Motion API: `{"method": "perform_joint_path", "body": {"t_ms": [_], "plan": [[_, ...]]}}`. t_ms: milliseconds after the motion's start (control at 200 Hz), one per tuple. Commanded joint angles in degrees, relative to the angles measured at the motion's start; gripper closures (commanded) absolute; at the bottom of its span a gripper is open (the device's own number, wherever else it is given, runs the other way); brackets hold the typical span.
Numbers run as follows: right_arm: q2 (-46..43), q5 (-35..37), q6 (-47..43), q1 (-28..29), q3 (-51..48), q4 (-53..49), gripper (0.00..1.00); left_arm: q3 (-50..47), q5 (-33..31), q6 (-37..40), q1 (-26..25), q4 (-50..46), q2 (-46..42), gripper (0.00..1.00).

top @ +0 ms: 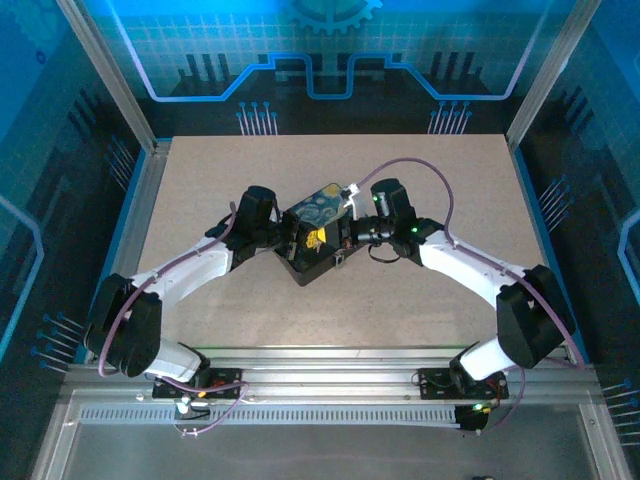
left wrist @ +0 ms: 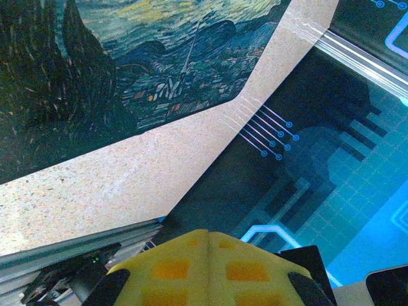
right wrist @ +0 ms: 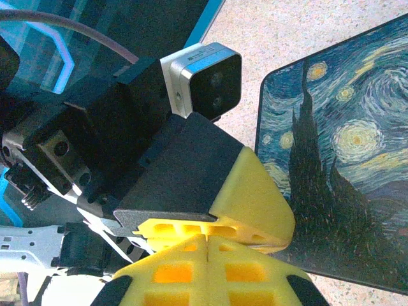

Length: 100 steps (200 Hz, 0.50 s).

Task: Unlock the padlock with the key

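Both grippers meet over the dark box with the swirly blue painted lid (top: 318,212) at the table's centre. My left gripper (top: 298,240) comes in from the left and my right gripper (top: 338,238) from the right, tips almost touching. In the left wrist view the left gripper (left wrist: 208,233) has its yellow pads pressed together with nothing visible between them. The right gripper (right wrist: 208,240) is shut the same way, right under the left gripper's yellow fingers (right wrist: 255,197). The painted lid (right wrist: 344,159) lies beside them. Key and padlock are hidden.
The box stands on a speckled beige tabletop (top: 200,190) ringed by a metal frame (top: 140,200) and dark blue printed walls (top: 330,60). The left wrist camera body (right wrist: 204,76) sits close in front of the right gripper. Open tabletop lies all around the box.
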<state>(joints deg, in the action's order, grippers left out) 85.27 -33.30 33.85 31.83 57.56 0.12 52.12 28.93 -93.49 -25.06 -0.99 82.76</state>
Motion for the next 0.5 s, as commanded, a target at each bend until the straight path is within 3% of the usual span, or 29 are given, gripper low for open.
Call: {"method": "perform_joint_path", "body": {"t_ms": [0, 85, 285, 495], "plan": [[-1.6, 0.81, -0.49, -0.81, -1.09, 0.07, 1.0, -0.69, 0.08, 2.62, 0.98, -2.5, -1.8, 1.0], [-1.84, 0.92, -0.24, -1.26, -1.78, -0.21, 0.98, 1.04, -1.03, 6.69, 0.98, -5.03, -2.1, 1.0], [-2.28, 0.4, 3.87, -1.97, -2.93, 1.8, 0.72, 8.69, -5.79, 24.94, 1.03, -14.77, -1.46, 1.0], [-3.26, 1.5, 13.44, -0.98, -5.7, 9.98, 0.63, 6.82, -6.38, 28.38, 0.98, -10.25, -1.55, 1.0]]}}
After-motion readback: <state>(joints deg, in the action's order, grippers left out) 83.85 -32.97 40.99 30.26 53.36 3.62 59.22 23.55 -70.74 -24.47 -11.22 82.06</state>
